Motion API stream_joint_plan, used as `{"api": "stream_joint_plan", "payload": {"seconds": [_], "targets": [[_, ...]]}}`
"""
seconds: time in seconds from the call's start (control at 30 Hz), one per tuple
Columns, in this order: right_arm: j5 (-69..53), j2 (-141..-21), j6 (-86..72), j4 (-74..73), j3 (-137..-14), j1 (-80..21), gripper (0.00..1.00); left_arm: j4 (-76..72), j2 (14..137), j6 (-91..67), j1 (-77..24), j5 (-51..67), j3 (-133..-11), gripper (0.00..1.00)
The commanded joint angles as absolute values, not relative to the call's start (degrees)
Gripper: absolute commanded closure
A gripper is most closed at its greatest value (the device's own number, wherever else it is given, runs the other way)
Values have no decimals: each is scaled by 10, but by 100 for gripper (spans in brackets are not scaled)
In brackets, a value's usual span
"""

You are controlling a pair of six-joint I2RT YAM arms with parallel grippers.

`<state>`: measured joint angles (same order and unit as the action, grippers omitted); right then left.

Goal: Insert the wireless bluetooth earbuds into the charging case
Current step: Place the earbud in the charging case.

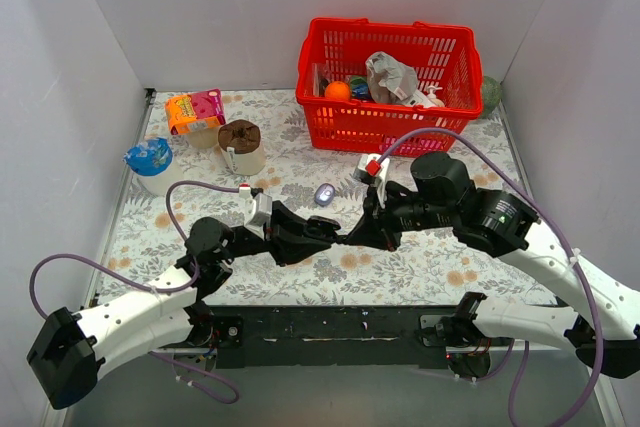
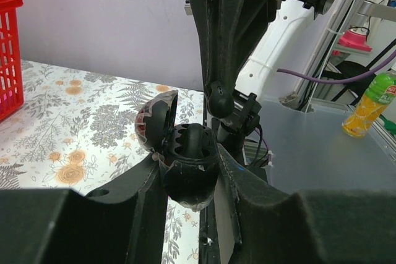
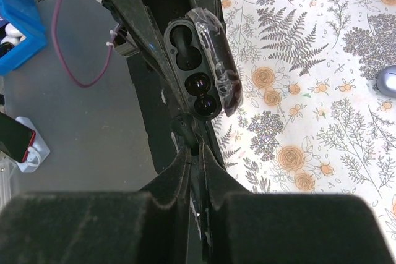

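Mid-air handoff going on over the middle of the table (image 1: 450, 267). Left gripper (image 2: 189, 174) clamping the case (image 2: 185, 156) by its two sides, sockets (image 2: 185, 137) facing up, lid (image 2: 158, 119) hanging open toward 10 o'clock in the left wrist view. Right gripper (image 3: 197, 145) pinching tight on a small dark round bud (image 3: 184, 125) and pointing down at the case.

Bit that matters, going by the right wrist view: case lying at 12 o'clock from the pinched bud, just beside it, maybe touching the rim. Long axis running roughly 11 to 5 o'clock, so the sockets lining up one behind the other away from the fingertips. Far socket holding a seated dark bud. Near one showing glossy hollows, looking empty. Guessing the held bud needing to go further toward 12 o'clock, right arm doing it, left just holding steady.

Case looking dark, near black, rounded, with crinkly shiny film on the lid.

Also spotting a pale lavender pebble (image 1: 324, 194) lying on the table at 12 o'clock of both grippers, apart from them. Not able to tell what.
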<state>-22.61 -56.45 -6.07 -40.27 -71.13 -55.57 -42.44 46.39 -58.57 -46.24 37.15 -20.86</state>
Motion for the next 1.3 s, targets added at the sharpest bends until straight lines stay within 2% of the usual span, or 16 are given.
{"api": "stream_joint_plan", "payload": {"seconds": [0.0, 1.27], "targets": [[-237, -573, -60, -374, -737, -562, 99, -431, 468, -589, -461, 382, -228, 100], [-138, -611, -82, -365, -741, -601, 99, -463, 485, -612, -461, 381, -222, 100]]}}
